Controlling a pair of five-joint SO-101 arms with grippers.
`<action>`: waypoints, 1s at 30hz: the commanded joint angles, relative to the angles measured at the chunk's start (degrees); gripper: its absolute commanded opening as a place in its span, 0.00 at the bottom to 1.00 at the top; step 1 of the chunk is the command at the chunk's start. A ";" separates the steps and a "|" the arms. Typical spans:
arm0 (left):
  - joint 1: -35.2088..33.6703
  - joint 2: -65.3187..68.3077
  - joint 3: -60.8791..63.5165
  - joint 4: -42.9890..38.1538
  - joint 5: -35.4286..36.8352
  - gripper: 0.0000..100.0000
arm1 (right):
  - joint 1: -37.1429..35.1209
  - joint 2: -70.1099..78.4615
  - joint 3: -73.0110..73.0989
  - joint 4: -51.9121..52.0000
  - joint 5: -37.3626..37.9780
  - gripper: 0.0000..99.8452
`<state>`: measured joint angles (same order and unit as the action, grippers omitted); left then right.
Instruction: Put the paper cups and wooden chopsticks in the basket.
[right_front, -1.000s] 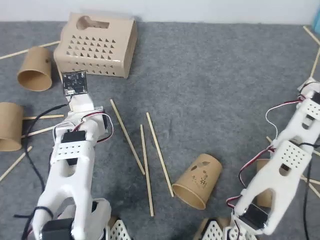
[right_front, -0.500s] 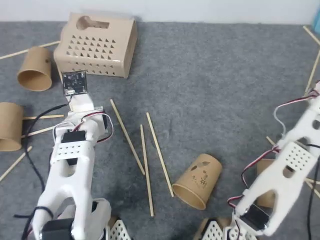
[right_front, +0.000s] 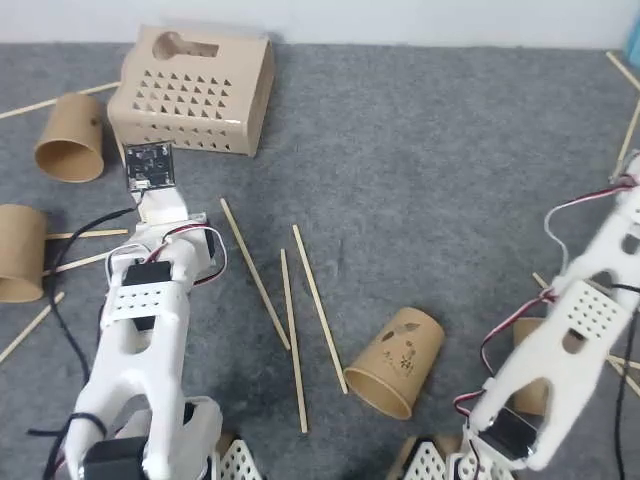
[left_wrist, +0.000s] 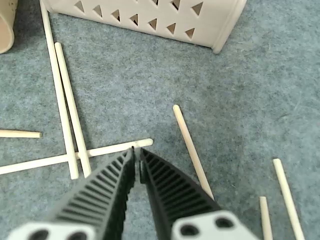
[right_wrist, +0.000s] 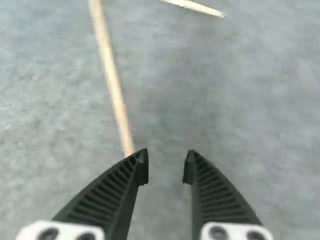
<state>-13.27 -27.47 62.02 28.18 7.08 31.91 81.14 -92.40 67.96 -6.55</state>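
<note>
The beige basket (right_front: 190, 90) lies at the table's back left, and its perforated wall (left_wrist: 150, 15) shows in the left wrist view. My left gripper (left_wrist: 136, 149) is shut on nothing, its tips just above the end of a wooden chopstick (left_wrist: 107, 151) that lies crosswise. Other chopsticks (left_wrist: 67, 112) lie close by. My right gripper (right_wrist: 165, 162) is open low over the carpet, with a chopstick (right_wrist: 112, 85) ending beside one finger. Paper cups lie on their sides at the left (right_front: 70, 137), (right_front: 20, 250) and at front centre (right_front: 397, 362). Three chopsticks (right_front: 291, 330) lie mid-table.
The left arm (right_front: 150, 310) stretches from the front edge toward the basket. The right arm (right_front: 575, 340) stands at the right edge, partly covering another cup (right_front: 527, 390). More chopsticks lie along the far right edge (right_front: 628, 130) and back left (right_front: 50, 102). Grey carpet covers the table.
The right arm has swung toward the table's right edge. The left arm, basket, cups and middle chopsticks have not moved.
</note>
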 joint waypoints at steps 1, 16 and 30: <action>-0.88 -0.62 -0.31 -1.41 -0.79 0.01 | -2.07 1.01 -2.02 -7.87 -0.53 0.10; -0.44 -0.35 -0.48 -1.58 -0.79 0.01 | -2.07 3.91 11.96 -20.18 5.01 0.01; -0.70 -0.53 -0.40 -1.49 -0.79 0.01 | 8.13 1.45 -4.04 -6.55 5.45 0.01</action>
<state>-13.80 -27.47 62.02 28.18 6.81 35.69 86.15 -89.67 59.69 -1.89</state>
